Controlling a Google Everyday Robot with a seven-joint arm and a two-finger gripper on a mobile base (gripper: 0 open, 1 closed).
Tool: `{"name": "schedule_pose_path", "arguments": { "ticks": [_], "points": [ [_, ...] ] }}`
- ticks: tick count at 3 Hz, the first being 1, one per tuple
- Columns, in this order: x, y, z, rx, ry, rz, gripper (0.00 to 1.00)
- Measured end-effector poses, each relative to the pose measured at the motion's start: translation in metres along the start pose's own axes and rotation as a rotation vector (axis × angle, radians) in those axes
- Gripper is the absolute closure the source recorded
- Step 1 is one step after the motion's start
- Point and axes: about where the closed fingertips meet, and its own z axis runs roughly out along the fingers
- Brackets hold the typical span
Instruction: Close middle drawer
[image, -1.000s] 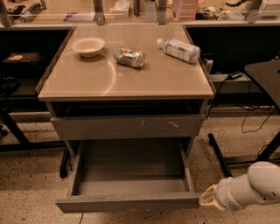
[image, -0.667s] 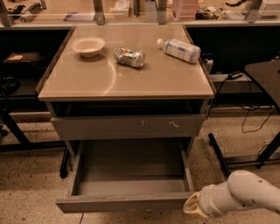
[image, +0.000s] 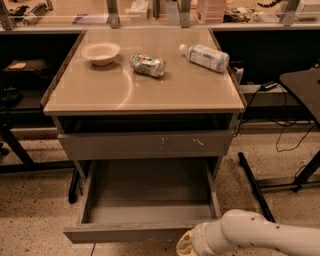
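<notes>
**Task item.** The middle drawer (image: 135, 233) is standing pulled well out of the grey cabinet (image: 226, 145), low in the camera view. Its plain flat front is facing the camera and its bare grey inside is showing from above. Nothing is lying in it.

**Gripper.** The gripper (image: 186, 246) is sitting at the bottom edge of the view, right of centre, just below the right part of the drawer's front. Its pale cream end is being cut off by the frame edge. It is pressed together, but whether it is touching the drawer front cannot be told. The white arm (image: 260, 236) is reaching in from the lower right corner, lying roughly level behind the gripper.

**Cabinet.** Above the open drawer, the upper drawer front (image: 120, 145) is sitting nearly flush and is showing pale scratch marks right of centre. A dark gap is running between it and the tan cabinet top (image: 140, 92).

**Items on top.**
- A pale bowl (image: 100, 52) is standing upright at the back left.
- A crushed can (image: 147, 65) is lying on its side near the middle, just right of the bowl and apart from it.
- A clear plastic bottle (image: 205, 56) is lying on its side at the back right, with its cap pointing left.

**Surroundings.**
- Black cables (image: 282, 132) are hanging down to the right of the cabinet.
- A dark table (image: 302, 87) is standing at the right edge.
- The floor (image: 35, 215) is speckled.
</notes>
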Motion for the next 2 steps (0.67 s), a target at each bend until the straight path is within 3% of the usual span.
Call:
{"name": "schedule_pose_path", "arguments": {
  "ticks": [1,2],
  "points": [
    [-0.025,-0.017,0.011,0.047,-0.007,-0.086,1.00],
    [-0.022,-0.054,0.008,0.125,0.019,-0.092,1.00]
  ]
}}
